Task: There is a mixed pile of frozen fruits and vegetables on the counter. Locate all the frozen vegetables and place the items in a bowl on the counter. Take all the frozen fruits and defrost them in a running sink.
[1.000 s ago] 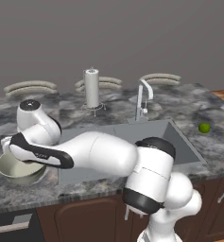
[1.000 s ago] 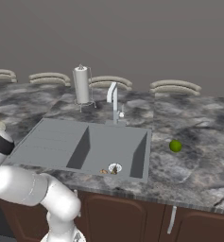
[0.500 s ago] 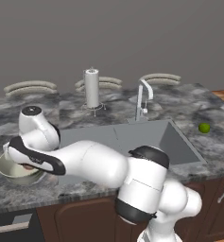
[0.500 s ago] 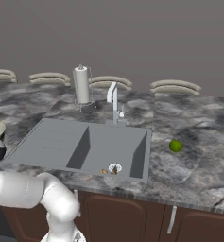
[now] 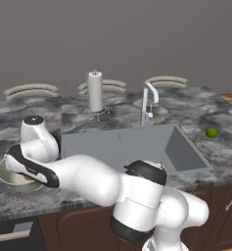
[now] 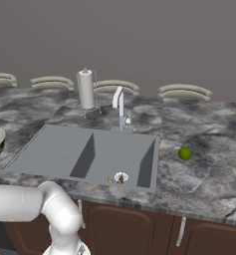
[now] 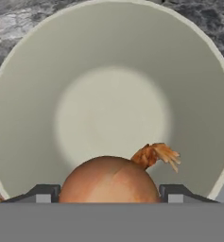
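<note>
Gripper point(image 7: 108, 196) fingers sit partly spread around a reddish-brown oval onion point(image 7: 108, 182) — we should release squarely over the cream-green glazed bowl point(image 7: 33, 71) — not its rim.

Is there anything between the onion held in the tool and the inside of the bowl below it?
Nothing visible. In the hand view the onion sits between the tool's fingertips, directly above the bowl, whose pale inside is bare. In the left base view the tool hangs over the bowl at the counter's left end.
</note>
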